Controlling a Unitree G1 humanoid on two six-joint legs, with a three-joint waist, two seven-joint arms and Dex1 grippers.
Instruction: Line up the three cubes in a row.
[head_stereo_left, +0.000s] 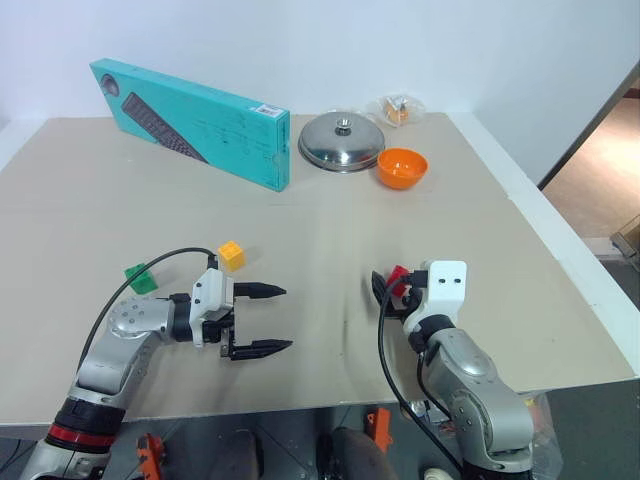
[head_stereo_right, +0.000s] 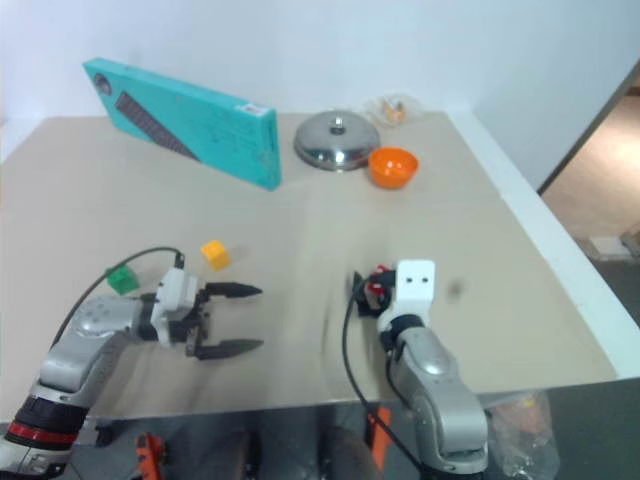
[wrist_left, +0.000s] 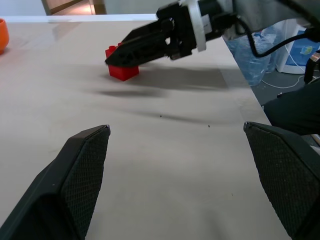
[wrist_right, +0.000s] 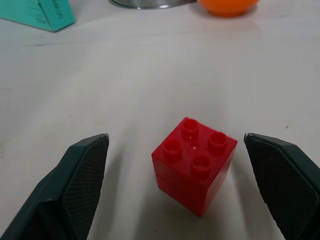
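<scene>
Cubes sit apart on the beige bench (head_stereo_left: 300, 250), none yet in a row. Red cube (wrist_right: 195, 164) stands studs up on the right side, right at the right tool (wrist_right: 181, 187), whose two black fingers are spread wide to either side of it without touching it; that tool is released and grasps nothing. From the left wrist view the same right tool (wrist_left: 116, 56) is seen leaning low over the red cube, fingertips just above and around it.

Yellow cube (head_stereo_left: 232, 256) lies left of centre, just beyond the left tool (head_stereo_left: 268, 320). Green cube (head_stereo_left: 141, 279) is further left, beside the left arm's black cable, near the yellow one but not touching it. Left tool hangs over the bench pointing toward the right, its fingers splayed apart and empty, well apart from the red cube.

Far across the bench a teal box (head_stereo_left: 190, 120) stands on its long edge, angled. To its right lies a steel lid (head_stereo_left: 342, 141) with a knob, and just right of that an orange bowl (head_stereo_left: 402, 168). Behind the bowl, near the far edge, rests a small clear bag (head_stereo_left: 400, 108) with something orange inside.
</scene>
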